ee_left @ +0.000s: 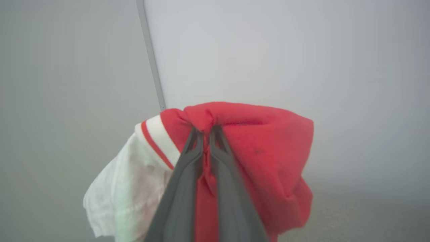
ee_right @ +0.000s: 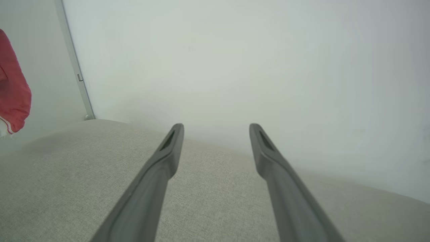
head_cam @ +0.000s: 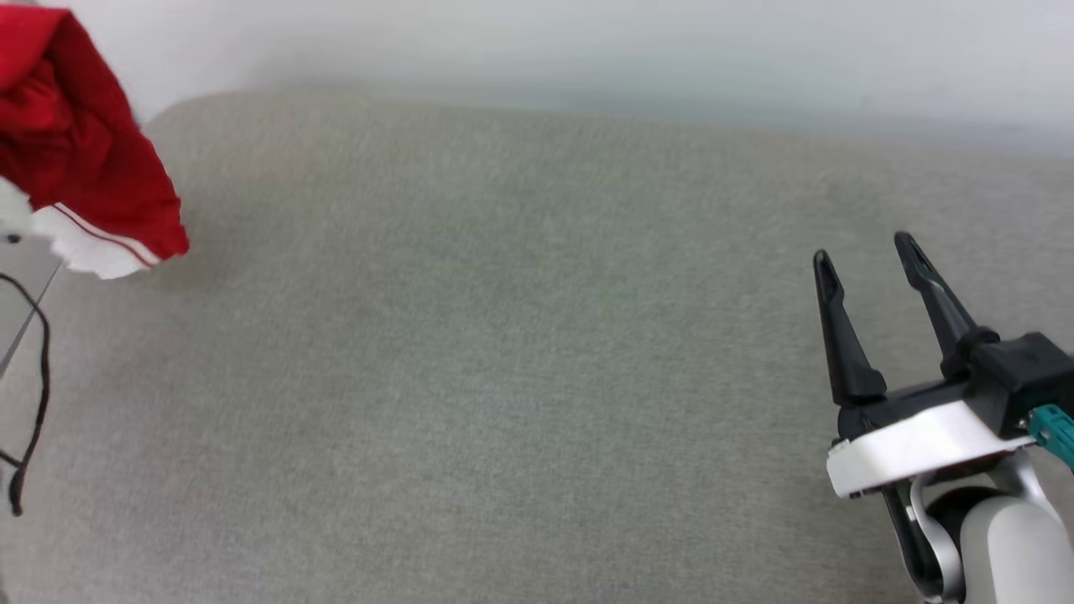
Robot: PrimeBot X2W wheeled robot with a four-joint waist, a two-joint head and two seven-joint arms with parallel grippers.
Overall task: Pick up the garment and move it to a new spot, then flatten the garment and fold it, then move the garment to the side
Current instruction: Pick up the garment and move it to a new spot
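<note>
Head view: the garment (head_cam: 84,151) hangs bunched at the upper left corner, lifted clear of the grey cloth surface (head_cam: 503,377) and above its left end, with a faint shadow on the cloth beneath it. Its lower edge shows a white panel with a thin red stripe; the rest is red. The right gripper (head_cam: 864,249) stands at the lower right over the surface, well apart from the garment, its two dark fingers spread with nothing between them. A dark cable (head_cam: 38,377) hangs down along the left edge. A pale wall (head_cam: 587,42) lies beyond the surface. Left wrist view: the left gripper (ee_left: 205,131) has its fingers pressed together on a pinched fold of red fabric at the top of the bundle. The garment drapes down around both fingers, the white panel with red-striped trim to the view's left and red cloth to its right. No number is visible. A grey strip (ee_left: 151,60) runs down the wall behind. Right wrist view: the right fingers stand wide apart and empty, above the surface and not touching it as far as can be seen. The garment shows at the far left edge, hanging in the air beside the strip, red with a trace of white at its bottom.
</note>
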